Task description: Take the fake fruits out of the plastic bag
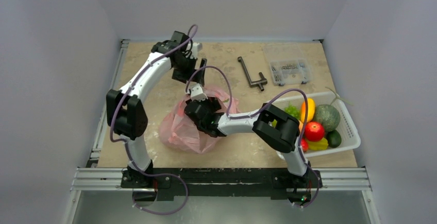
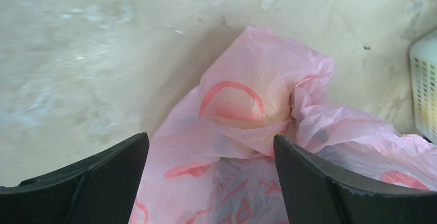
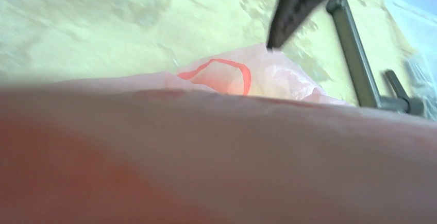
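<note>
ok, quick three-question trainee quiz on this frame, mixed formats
1. True or false: the left hand is shut on the plastic bag.
2. The white basket stands: A) on the left arm's side of the table; B) on the right arm's side; C) on top of the bag.
3. Which hand's own camera view is mostly blocked by pink film?

Key:
1. False. Its jaws stand wide apart over the bag.
2. B.
3. The right hand.
</note>
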{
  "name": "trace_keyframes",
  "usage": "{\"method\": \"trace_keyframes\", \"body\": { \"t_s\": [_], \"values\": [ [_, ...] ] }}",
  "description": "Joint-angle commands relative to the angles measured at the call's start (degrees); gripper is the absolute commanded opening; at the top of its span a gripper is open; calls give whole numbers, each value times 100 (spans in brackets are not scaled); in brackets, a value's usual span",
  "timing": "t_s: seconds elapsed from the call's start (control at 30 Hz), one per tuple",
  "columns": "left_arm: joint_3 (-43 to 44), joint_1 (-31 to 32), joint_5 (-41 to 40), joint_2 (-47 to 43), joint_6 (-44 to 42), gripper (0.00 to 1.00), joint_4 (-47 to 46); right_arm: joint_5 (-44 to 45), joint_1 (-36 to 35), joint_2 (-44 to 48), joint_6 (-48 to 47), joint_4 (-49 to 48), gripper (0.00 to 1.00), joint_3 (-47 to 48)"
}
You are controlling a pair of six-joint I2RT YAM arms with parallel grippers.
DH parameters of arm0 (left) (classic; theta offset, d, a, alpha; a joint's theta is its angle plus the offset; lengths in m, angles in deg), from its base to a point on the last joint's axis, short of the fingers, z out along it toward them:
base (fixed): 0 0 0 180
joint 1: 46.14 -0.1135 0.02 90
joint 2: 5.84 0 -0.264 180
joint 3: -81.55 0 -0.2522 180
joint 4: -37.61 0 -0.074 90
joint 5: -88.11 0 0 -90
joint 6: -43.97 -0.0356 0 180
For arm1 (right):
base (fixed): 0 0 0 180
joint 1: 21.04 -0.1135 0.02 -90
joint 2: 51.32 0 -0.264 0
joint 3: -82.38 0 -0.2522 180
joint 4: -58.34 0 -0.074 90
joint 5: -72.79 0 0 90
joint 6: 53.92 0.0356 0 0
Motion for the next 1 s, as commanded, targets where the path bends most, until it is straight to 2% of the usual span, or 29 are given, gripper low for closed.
{"method": "trace_keyframes", "body": {
  "t_s": [0.0,0.13,0.3,0.47,0.73,0.9,0.97],
  "values": [
    [-239,-195,-1145,-765,-168,92,-176,-873,202,12,-280,-100,8,731],
    [-297,-473,-1291,-937,-146,93,-269,-1836,341,108,-169,585,7,956],
    [-235,-528,-577,-914,-178,92,-238,-2825,484,281,382,2218,6,1102],
    [-235,-537,-272,-1050,-126,93,-284,-4053,535,965,718,2221,12,339],
    [-381,-583,347,-1672,177,94,-260,-3772,742,1346,1252,1424,4,-385],
    [-1401,-713,619,-3032,470,96,-305,-3609,841,1367,1433,1334,2,-357],
    [-2135,-713,1115,-3743,612,100,-562,-3631,855,1306,1491,1360,2,-246]
  ]
}}
